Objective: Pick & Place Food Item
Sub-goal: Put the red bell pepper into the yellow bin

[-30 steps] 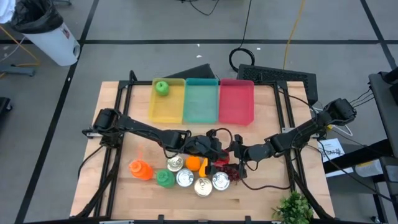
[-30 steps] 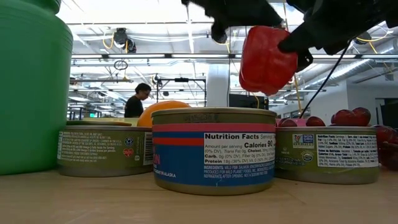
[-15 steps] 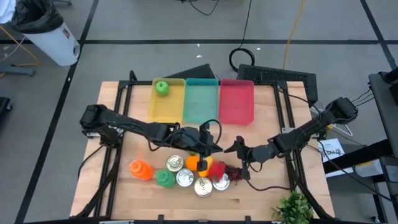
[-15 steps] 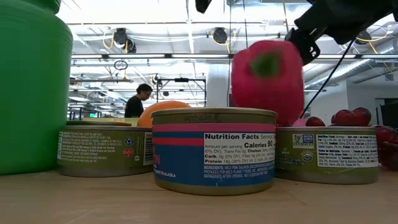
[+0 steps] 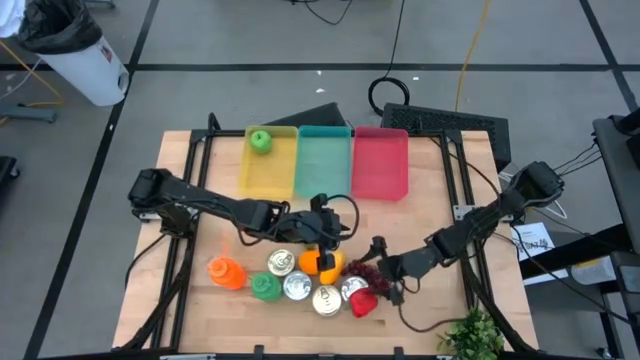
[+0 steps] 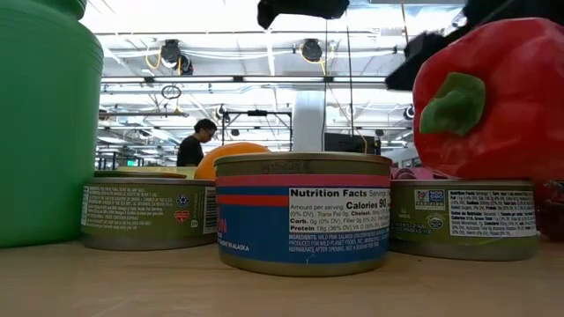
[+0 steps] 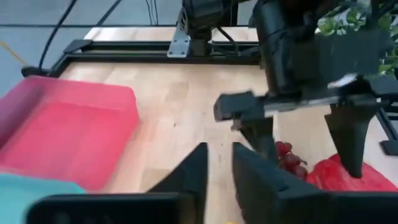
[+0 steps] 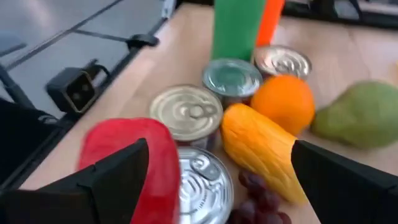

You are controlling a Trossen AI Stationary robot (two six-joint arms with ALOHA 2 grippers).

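We see a glossy red pepper (image 5: pixel 362 303) with a green stem near the bench's front edge, by the wide-open right gripper (image 5: pixel 385 283); the left gripper (image 7: pixel 219 167) is slightly parted, empty.

Bins: we saw three trays (image 5: pixel 325 160) side by side along the table's far edge.
Apple (image 5: pixel 260 141): it lay in the leftmost tray.
Cans (image 5: pixel 312 292): they clustered near the front edge, bottles (image 5: pixel 245 279) to their left.
Pepper (image 5: pixel 363 303): it sat just right of the cans.

Wooden table (image 5: pixel 430 165): yellow tray (image 5: pixel 268 165), teal tray (image 5: pixel 323 163) and pink tray (image 5: pixel 380 162) side by side at far edge; near edge holds orange bottle (image 5: pixel 225 271), green bottle (image 5: pixel 264 288), four cans (image 5: pixel 297 287), orange (image 5: pixel 312 262), grapes (image 5: pixel 364 271), red pepper (image 5: pixel 362 303).
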